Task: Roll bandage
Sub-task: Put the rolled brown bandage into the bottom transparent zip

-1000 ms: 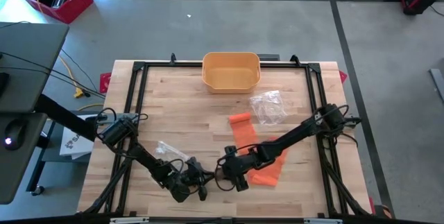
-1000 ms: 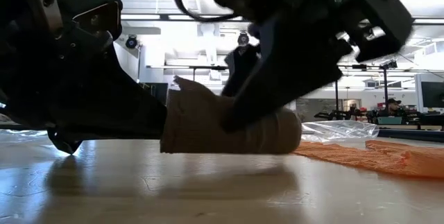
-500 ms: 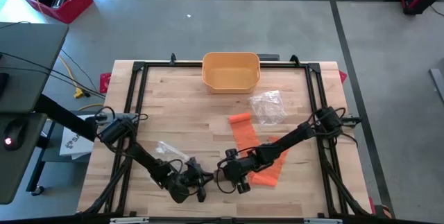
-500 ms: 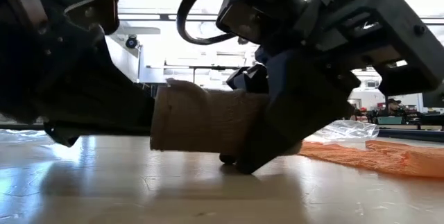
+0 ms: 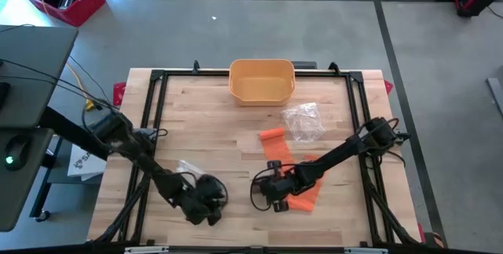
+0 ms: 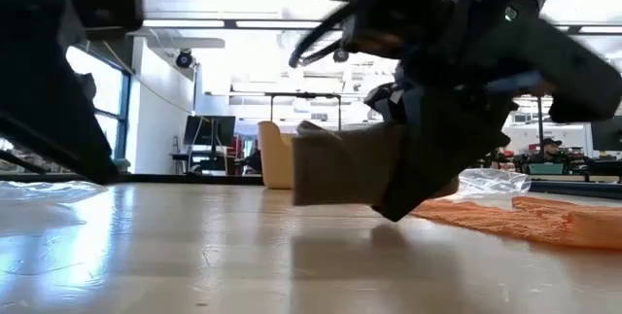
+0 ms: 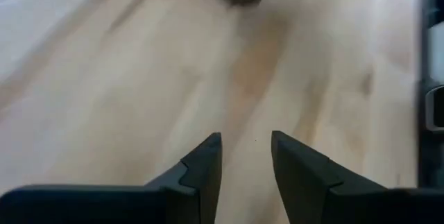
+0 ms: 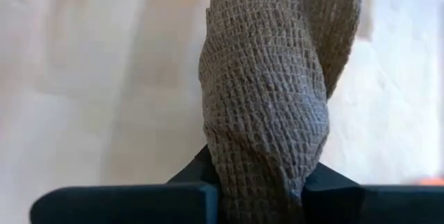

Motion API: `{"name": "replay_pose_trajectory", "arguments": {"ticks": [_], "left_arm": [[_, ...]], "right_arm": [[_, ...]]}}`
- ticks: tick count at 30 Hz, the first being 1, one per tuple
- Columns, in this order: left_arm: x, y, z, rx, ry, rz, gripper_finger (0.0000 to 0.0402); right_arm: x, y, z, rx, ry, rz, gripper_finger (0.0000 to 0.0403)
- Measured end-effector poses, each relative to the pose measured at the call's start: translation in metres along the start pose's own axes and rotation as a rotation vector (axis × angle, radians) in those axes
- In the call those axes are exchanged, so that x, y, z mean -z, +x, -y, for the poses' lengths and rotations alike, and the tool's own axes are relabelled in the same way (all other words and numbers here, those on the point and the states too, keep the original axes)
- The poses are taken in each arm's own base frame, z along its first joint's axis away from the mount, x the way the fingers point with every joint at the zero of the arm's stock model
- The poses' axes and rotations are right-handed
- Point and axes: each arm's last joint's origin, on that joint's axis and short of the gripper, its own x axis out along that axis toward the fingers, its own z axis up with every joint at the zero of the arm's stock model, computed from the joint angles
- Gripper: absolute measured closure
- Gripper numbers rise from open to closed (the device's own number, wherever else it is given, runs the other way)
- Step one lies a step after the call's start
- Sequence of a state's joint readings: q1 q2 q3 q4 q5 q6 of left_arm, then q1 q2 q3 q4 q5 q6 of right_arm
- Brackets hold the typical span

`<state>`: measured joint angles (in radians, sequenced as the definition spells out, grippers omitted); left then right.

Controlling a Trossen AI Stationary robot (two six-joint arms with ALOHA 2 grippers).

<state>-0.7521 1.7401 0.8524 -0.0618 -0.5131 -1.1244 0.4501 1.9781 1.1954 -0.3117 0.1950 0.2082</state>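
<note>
**Right gripper clamps the tan bandage roll, left gripper empty beside it**

Starting at the left of the wooden table [image 5: 212,120]: the left gripper [image 5: 206,209] sits low near the front edge, and its two dark, wedge-shaped fingers [image 7: 205,165] stand parted with only pale wood grain showing between them. Nothing in its grasp. Just behind that arm lies a crumpled scrap of clear plastic wrapper [image 5: 191,167], glossy and wrinkled.

Moving to the middle, there's the bandage roll [image 6: 345,163], a stubby tan cylinder of coarse, open-weave gauze with a waffle-like mesh. The right gripper [image 5: 263,193] has it pinched between its fingers, which press in on both sides of the cloth. In the low view the roll sticks out sideways from the gripper, just above the tabletop; whether it touches the wood, I cannot tell.

Right of that, a flat strip of bright orange fabric [image 5: 277,150] runs across the boards under the right arm, soft and slightly rumpled. Beside its far end rests a second crinkled clear plastic bag [image 5: 303,120]. At the back edge stands a rounded yellow tub [image 5: 262,81], smooth-walled.
</note>
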Motion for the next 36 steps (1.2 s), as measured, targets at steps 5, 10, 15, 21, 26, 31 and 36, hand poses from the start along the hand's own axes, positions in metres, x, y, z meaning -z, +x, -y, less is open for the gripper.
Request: {"name": "replay_pose_trajectory", "arguments": {"ticks": [5, 10, 15, 21, 26, 31, 36], "left_arm": [[-0.008, -0.037, -0.025, -0.215, -0.241, -0.058, 0.0296], [-0.011, -0.052, -0.058, -0.522, -0.462, -0.188, 0.0324], [-0.006, -0.033, -0.077, -0.514, -0.464, -0.276, 0.0345], [-0.028, -0.007, -0.066, -0.209, 0.092, -0.122, 0.0367], [-0.054, -0.024, -0.028, -0.141, 0.507, -0.146, 0.0397], [-0.066, -0.05, -0.019, -0.371, 0.366, -0.093, 0.0397], [-0.062, -0.036, -0.014, -0.295, -0.019, 0.175, 0.0385]], "right_arm": [[0.007, -0.002, -0.005, 0.074, 0.018, -0.036, 0.0353], [0.006, -0.005, -0.012, 0.112, 0.015, 0.003, 0.0353], [0.005, -0.006, -0.016, 0.112, 0.006, 0.022, 0.0353], [0.007, -0.008, -0.024, 0.112, -0.012, 0.026, 0.0349], [0.011, -0.011, -0.04, 0.066, -0.028, 0.031, 0.0349], [0.006, -0.013, -0.048, 0.038, 0.01, 0.105, 0.0348], [0.002, -0.01, -0.041, 0.1, 0.123, 0.144, 0.0347]]}}
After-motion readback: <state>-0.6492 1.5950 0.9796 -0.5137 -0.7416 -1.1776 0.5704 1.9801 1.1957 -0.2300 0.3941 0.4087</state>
